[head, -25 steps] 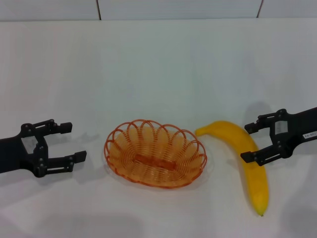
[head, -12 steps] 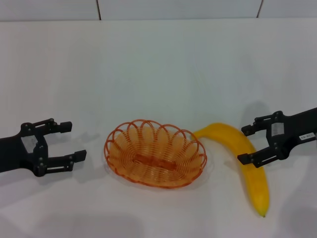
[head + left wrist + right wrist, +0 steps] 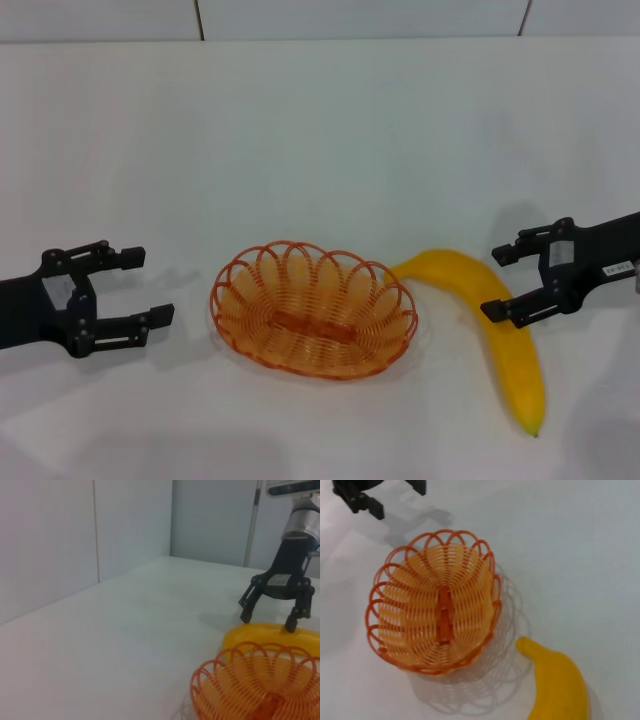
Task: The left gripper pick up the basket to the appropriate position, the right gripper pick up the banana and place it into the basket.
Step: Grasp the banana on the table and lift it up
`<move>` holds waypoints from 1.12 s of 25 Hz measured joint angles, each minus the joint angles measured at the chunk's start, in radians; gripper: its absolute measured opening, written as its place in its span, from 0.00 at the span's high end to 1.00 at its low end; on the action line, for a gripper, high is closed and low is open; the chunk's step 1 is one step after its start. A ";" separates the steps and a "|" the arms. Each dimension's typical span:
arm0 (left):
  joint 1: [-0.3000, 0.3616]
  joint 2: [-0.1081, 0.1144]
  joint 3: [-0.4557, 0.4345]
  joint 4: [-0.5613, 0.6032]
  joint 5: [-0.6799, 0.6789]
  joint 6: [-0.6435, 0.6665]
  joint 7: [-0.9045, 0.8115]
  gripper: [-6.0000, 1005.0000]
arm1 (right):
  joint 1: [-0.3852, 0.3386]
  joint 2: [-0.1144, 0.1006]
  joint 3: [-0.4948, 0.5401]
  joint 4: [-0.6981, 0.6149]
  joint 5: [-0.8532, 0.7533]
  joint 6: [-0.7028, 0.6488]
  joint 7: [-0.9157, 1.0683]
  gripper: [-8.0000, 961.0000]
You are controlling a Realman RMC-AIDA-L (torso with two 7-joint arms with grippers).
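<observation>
white tabletop all round: banana lies at 3 o'clock of the basket, right gripper spread with one finger over it. an off-centre pinch could roll it. left gripper spread at 9 o'clock.

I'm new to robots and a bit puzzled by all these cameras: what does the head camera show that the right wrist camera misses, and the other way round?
Only the head view shows the right gripper, open, over the middle of the banana, and the banana's whole length down to its far tip. The right wrist view gives a closer look down into the basket, showing the woven strip along its floor. Both show the basket empty, the banana beside it on the white table, and the left gripper, open, off the basket's other side.
</observation>
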 joint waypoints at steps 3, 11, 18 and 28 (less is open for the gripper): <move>0.000 0.000 0.000 0.000 0.002 0.000 -0.001 0.16 | -0.001 0.001 0.000 0.001 -0.001 0.006 0.000 0.08; 0.002 0.000 0.000 0.000 0.002 0.000 -0.001 0.16 | -0.003 0.001 0.000 0.001 -0.003 0.029 0.002 0.08; 0.004 0.000 0.000 0.000 0.003 0.000 -0.002 0.16 | -0.002 -0.001 0.000 -0.011 -0.011 0.053 0.030 0.08; 0.004 0.002 0.000 0.000 0.004 0.001 -0.006 0.16 | -0.005 -0.004 0.000 -0.040 -0.016 0.073 0.054 0.08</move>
